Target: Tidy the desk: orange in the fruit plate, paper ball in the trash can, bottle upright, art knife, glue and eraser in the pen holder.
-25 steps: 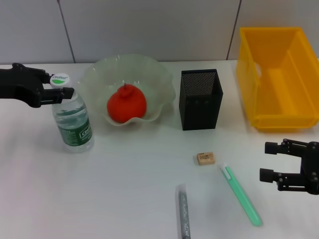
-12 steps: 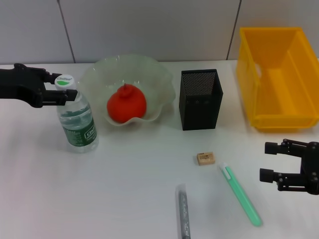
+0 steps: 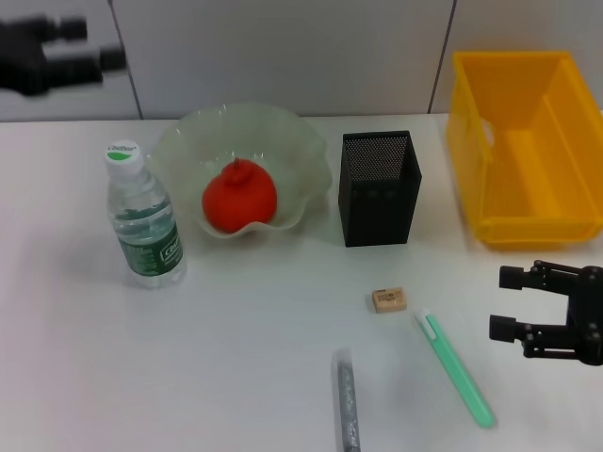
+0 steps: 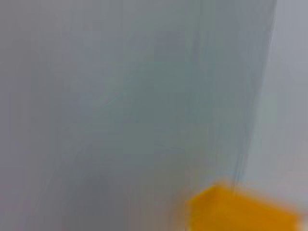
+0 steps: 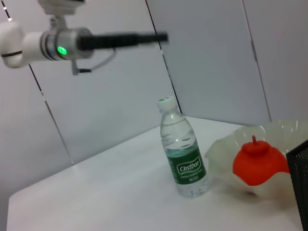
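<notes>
The clear water bottle (image 3: 143, 218) with a green label stands upright on the table, left of the fruit plate (image 3: 283, 124); it also shows in the right wrist view (image 5: 185, 154). The orange (image 3: 239, 199) lies in the plate. The tan eraser (image 3: 388, 299), the green art knife (image 3: 457, 369) and the grey glue stick (image 3: 347, 400) lie on the table in front of the black mesh pen holder (image 3: 380, 188). My left gripper (image 3: 97, 43) is open and empty, high above the bottle. My right gripper (image 3: 502, 303) is open and empty, right of the knife. I cannot make out a paper ball.
The yellow trash bin (image 3: 528, 141) stands at the back right, behind my right gripper. The left arm (image 5: 96, 41) reaches across above the bottle in the right wrist view. The left wrist view shows only blurred wall and a yellow corner (image 4: 240, 211).
My left gripper has let go of the bottle's cap and risen up and away to the back left. The bottle stays upright. The right arm has not moved.
</notes>
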`<state>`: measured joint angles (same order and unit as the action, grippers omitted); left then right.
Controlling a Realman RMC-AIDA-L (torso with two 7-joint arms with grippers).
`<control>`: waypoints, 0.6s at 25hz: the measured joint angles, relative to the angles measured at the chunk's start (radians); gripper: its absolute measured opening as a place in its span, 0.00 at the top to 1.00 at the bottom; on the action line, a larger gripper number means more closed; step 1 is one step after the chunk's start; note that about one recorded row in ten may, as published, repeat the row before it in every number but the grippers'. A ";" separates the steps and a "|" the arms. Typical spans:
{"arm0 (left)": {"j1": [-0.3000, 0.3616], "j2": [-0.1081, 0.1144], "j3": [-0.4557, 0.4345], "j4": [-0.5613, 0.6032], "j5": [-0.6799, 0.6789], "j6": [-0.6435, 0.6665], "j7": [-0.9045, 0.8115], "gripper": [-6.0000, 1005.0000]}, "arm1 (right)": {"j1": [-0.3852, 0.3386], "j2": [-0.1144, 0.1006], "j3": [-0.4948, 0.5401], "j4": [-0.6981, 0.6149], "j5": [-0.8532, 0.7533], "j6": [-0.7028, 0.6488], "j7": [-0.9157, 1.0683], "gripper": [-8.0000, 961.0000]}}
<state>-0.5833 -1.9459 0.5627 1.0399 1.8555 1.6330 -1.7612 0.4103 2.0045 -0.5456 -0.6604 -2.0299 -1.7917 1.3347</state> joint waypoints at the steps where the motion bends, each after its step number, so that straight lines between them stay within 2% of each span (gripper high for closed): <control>1: 0.000 0.000 0.000 0.000 0.000 0.000 0.000 0.22 | 0.002 0.000 0.000 0.001 0.003 0.000 0.000 0.14; 4: 0.017 0.004 0.012 -0.066 -0.118 0.150 0.005 0.20 | 0.008 -0.001 0.000 0.003 0.015 0.000 0.000 0.14; 5: 0.021 -0.006 0.020 -0.124 -0.135 0.226 0.028 0.20 | 0.014 -0.001 0.000 0.005 0.024 0.000 0.005 0.14; 7: 0.022 -0.011 0.027 -0.153 -0.135 0.251 0.045 0.20 | 0.021 -0.002 0.000 0.005 0.027 0.000 0.016 0.14; 11: 0.047 -0.036 0.123 -0.292 -0.117 0.264 0.170 0.20 | 0.036 -0.004 -0.001 0.006 0.027 0.000 0.044 0.14; 14: 0.065 -0.046 0.163 -0.340 -0.108 0.260 0.248 0.20 | 0.061 -0.014 -0.010 0.003 0.026 0.000 0.114 0.14; 15: 0.077 -0.053 0.178 -0.361 -0.097 0.253 0.307 0.20 | 0.087 -0.023 -0.016 -0.016 0.009 0.003 0.207 0.14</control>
<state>-0.5067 -1.9991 0.7402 0.6788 1.7581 1.8863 -1.4538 0.4972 1.9817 -0.5617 -0.6765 -2.0206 -1.7882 1.5421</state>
